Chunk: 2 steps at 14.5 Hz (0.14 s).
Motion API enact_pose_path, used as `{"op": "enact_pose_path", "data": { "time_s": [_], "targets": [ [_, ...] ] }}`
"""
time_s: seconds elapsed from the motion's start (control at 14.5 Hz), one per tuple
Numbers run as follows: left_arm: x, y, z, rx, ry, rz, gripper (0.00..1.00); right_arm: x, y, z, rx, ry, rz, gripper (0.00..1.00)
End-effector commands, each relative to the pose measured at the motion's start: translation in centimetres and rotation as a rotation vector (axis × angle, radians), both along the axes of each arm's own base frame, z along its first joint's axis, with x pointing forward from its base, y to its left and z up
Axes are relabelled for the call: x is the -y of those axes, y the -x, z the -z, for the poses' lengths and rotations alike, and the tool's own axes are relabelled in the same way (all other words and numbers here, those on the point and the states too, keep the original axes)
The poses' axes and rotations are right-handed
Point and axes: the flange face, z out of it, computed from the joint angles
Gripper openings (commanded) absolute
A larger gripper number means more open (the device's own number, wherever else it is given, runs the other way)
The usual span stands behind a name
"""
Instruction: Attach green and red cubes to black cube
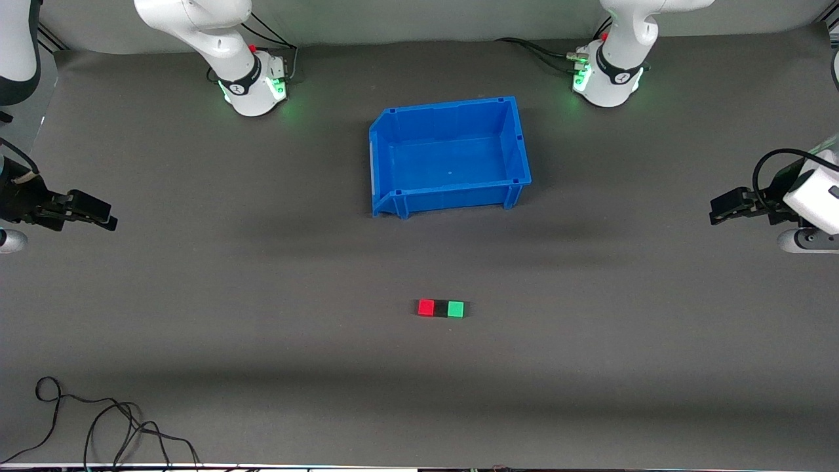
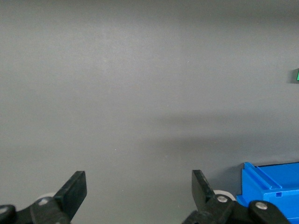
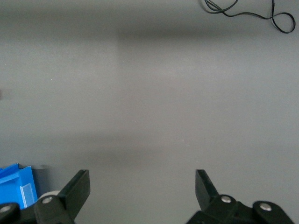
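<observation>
The red cube, the black cube and the green cube lie in one touching row on the mat, with the black one in the middle. The row is nearer to the front camera than the blue bin. My left gripper is open and empty, high over the mat at the left arm's end of the table, apart from the cubes. My right gripper is open and empty at the right arm's end. A sliver of the green cube shows in the left wrist view. Both wrist views show open jaws, the left gripper and the right gripper, over bare mat.
The blue bin is empty and stands between the arm bases and the cubes; its corner shows in the left wrist view and in the right wrist view. A loose black cable lies near the front edge at the right arm's end, and also shows in the right wrist view.
</observation>
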Motion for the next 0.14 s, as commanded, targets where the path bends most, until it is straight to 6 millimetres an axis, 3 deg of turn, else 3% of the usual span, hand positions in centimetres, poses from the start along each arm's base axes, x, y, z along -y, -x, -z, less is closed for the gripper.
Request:
{"op": "enact_pose_path", "data": {
  "time_s": [0.0, 0.07],
  "targets": [
    [-0.58, -0.31, -0.24, -0.003, -0.008, 0.005, 1.00, -0.06, 0.52, -0.62, 0.001, 0.002, -0.021, 1.00],
    [-0.40, -0.46, 0.06, -0.008, -0.008, 0.010, 1.00, -0.14, 0.52, -0.62, 0.001, 0.002, -0.023, 1.00]
  ]
}}
